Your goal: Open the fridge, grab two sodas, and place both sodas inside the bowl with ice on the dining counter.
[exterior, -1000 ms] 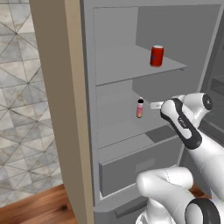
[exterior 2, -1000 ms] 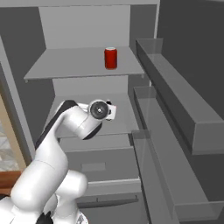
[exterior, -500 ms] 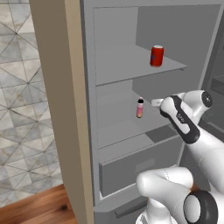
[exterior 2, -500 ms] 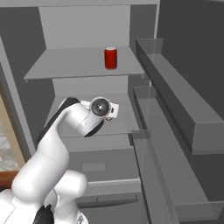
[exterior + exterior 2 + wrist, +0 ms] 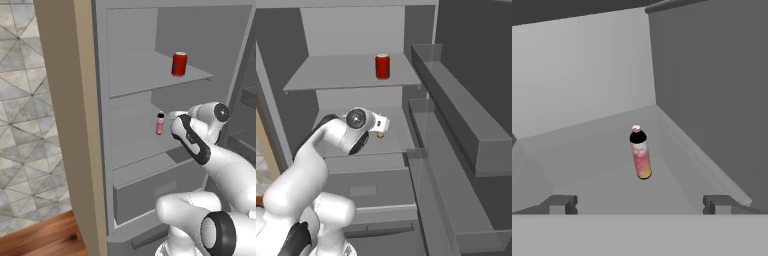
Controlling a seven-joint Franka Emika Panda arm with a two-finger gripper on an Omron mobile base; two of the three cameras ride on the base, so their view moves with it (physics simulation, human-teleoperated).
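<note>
Matte grey fridge (image 5: 135, 75) shelves; glossy pink bottle (image 5: 640, 159).

The arm reaches deeper into the fridge (image 5: 130, 75) than a second ago, bringing the tool (image 5: 639, 204), jaws wide apart, closer to the pink bottle (image 5: 160, 123) on the middle shelf (image 5: 602, 150).

A wall (image 5: 30, 125) of pale grey tiles cut into triangles and diamonds stands on the left of the left base view, its thin joints forming a repeating geometric pattern. Below it lies a floor (image 5: 47, 237) of warm reddish-brown wood planks, with a small dark knot showing in the grain. The light is soft and even, without hard shadows. In the right base view a sliver of the same tiling shows at the far left edge.
</note>
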